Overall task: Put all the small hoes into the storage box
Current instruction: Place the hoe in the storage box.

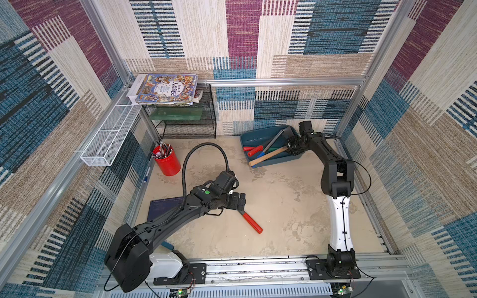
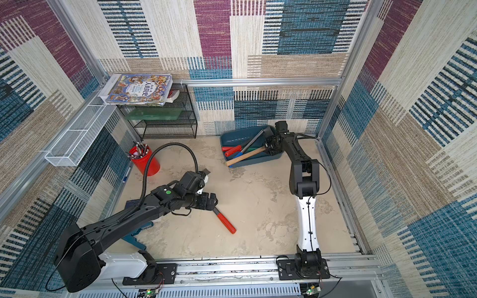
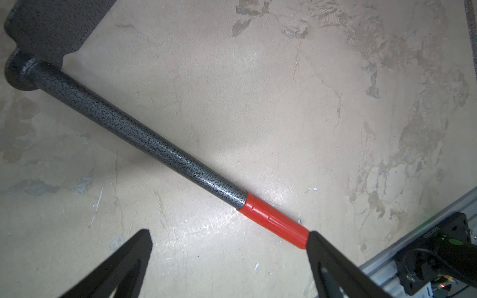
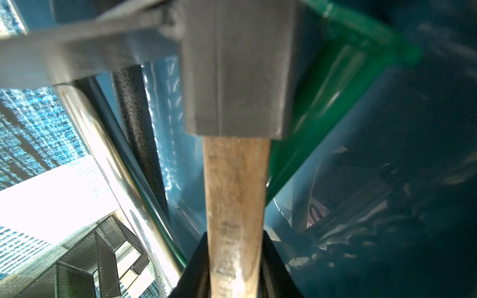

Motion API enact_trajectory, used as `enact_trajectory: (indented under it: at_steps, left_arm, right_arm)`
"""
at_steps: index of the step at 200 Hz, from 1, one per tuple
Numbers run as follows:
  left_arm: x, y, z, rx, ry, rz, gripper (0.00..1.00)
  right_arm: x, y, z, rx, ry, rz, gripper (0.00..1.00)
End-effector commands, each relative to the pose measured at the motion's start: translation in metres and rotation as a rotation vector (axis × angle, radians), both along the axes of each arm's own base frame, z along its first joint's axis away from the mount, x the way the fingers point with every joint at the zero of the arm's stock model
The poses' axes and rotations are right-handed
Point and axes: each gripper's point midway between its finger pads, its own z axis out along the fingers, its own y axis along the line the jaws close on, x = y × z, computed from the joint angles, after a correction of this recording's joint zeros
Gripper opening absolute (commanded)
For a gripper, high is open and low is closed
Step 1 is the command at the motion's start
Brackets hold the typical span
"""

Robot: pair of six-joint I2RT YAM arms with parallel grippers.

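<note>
Showing, in both top views, a mottled beige table (image 1: pixel 284 206) enclosed by patterned carpet walls. Showing a black wire rack (image 1: pixel 185 123) standing at the far left corner, carrying a picture book (image 1: pixel 166 89) on top, with a white mesh basket (image 1: pixel 108 136) running along the left wall just beside it.

Showing the storage box (image 1: pixel 254 135) sitting just right of centre by the back wall, holding a wooden-handled hoe (image 1: pixel 268 155) among red-handled tools. Showing the right gripper (image 1: pixel 293 148) reaching into that box, jaws clamping the hoe's wooden handle.

Showing another tool lying flat on the bare table near the middle, well apart from the storage box, its red grip pointing toward the near edge. Showing the left gripper (image 3: pixel 229 233) hanging just above that tool's shaft, jaws spreading wide and gripping nothing; one fingertip (image 3: pixel 325 247) overlapping the red grip's end, contact not being determinable.

Showing a red cup (image 1: pixel 167 162) of pens standing near the rack.
</note>
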Motion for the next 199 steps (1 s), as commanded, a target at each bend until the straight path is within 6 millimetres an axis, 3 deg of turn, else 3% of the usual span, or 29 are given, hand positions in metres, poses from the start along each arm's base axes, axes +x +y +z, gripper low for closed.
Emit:
enact_trajectory:
  at_steps: [1,85,199]
  left_arm:
    - [0.002,0.000,0.001,0.003,-0.009,-0.003,0.97]
    - [0.001,-0.001,-0.003,0.003,-0.001,-0.001,0.97]
    - [0.001,0.000,-0.003,-0.004,-0.006,0.002,0.97]
  right_arm:
    - [0.005,0.004,-0.004,-0.002,-0.005,-0.018,0.06]
    - [-0.001,0.001,-0.009,-0.028,0.016,-0.016,0.22]
    - [-0.010,-0.005,-0.002,-0.071,0.012,-0.007,0.48]
